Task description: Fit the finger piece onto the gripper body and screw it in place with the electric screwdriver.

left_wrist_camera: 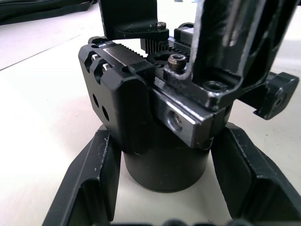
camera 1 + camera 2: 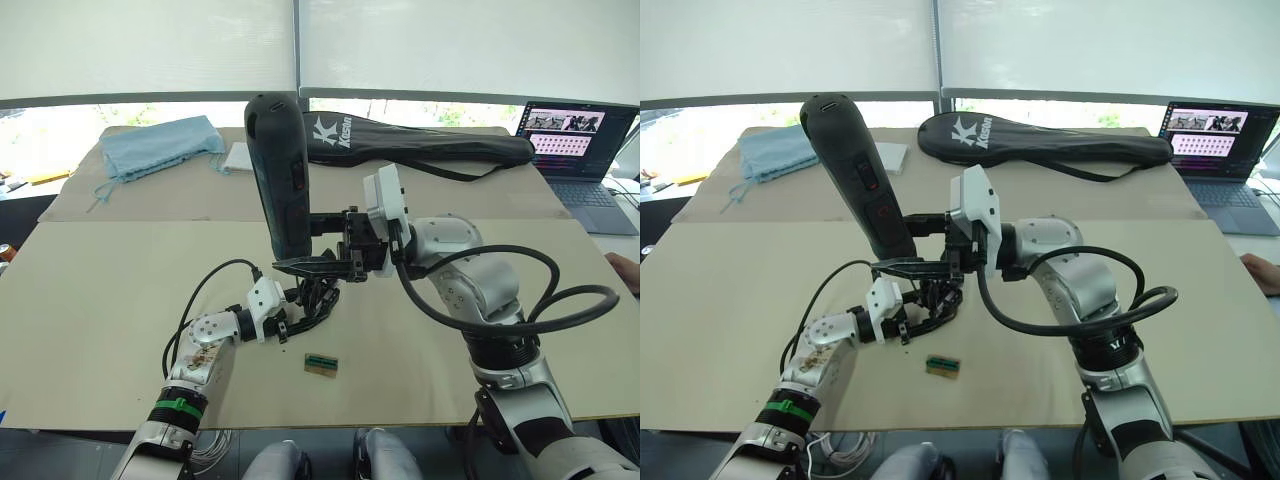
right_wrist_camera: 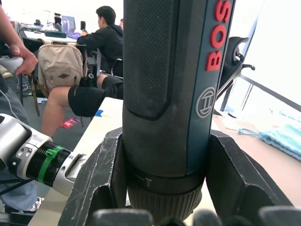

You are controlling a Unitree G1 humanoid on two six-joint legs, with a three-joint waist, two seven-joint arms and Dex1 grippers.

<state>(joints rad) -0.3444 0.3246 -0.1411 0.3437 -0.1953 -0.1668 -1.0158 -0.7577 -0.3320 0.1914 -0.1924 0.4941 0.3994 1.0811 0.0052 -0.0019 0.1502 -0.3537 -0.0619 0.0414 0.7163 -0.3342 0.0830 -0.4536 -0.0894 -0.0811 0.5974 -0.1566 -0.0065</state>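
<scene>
Electric screwdriver (image 2: 279, 175) upright in right end effector (image 2: 318, 262), above gripper body (image 2: 318, 297).

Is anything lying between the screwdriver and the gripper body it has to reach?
Nothing visible does. The right claw holds the electric screwdriver directly over the gripper body, which the left claw grips around its round base.

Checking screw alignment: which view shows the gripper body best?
Left wrist view: the gripper body sits close between the left gripper fingers, with its bracket and screw holes clear. In the eye views it's small, below the electric screwdriver.
</scene>
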